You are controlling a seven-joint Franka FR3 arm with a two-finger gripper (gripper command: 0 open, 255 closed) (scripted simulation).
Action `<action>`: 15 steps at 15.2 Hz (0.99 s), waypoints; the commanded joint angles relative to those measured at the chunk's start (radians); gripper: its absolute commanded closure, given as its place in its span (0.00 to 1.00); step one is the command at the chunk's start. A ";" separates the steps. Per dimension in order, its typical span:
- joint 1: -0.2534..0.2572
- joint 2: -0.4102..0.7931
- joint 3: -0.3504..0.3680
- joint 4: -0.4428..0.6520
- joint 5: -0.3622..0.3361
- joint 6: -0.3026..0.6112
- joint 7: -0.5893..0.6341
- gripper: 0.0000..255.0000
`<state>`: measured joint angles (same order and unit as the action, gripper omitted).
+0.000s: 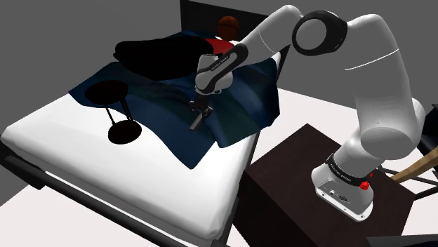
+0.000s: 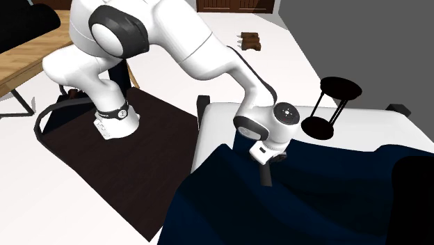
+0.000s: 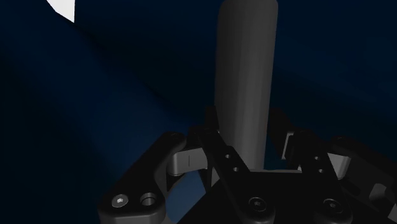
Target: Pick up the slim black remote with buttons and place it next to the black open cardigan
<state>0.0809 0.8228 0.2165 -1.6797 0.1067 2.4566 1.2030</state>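
Observation:
My gripper is shut on the slim dark remote, clasping one end while the rest reaches beyond the fingertips toward the dark blue blanket. In the wrist view the remote is a long dark grey bar between the fingers, with the blanket behind it. From the second exterior view the gripper hangs over the blanket's far part with the remote pointing down. The black cardigan lies spread at the head of the bed, up and to the left of the gripper in the shoulder view.
A black hourglass-shaped stand sits on the white mattress, left of the gripper in the shoulder view. A reddish-brown round thing rests by the headboard. The dark box under the arm abuts the bed.

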 commanded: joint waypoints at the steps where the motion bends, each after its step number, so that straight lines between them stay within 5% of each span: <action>1: -0.002 -0.020 0.002 -0.009 0.002 -0.011 0.002 1.00; 15: -0.015 -0.164 0.015 -0.041 0.012 -0.121 0.020 1.00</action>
<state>0.0673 0.6681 0.2306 -1.7197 0.1179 2.3439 1.2229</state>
